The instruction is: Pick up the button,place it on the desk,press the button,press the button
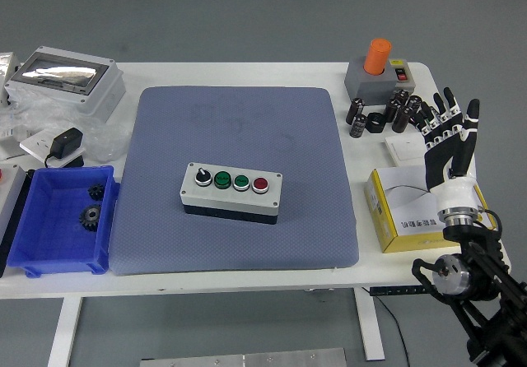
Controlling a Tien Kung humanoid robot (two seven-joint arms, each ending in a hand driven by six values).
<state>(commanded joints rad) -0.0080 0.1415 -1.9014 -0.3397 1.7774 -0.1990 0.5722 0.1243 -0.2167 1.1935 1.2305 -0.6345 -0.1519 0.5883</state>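
Blue bin (58,219) with gears at the table's (247,72) left edge. Button box (232,191) resting on the grey mat (239,137), a little below its centre — already down, not held; long axis running left to right, four buttons in a row facing up, red one at the right end. Yellow box (405,211) near the right edge, below a cluster of small black parts. Right hand (449,149) raised over that right edge, fingers spread and apart, gripping nothing. Button box well to the left of this hand — likely a leftward reach next. Left arm nowhere in view.
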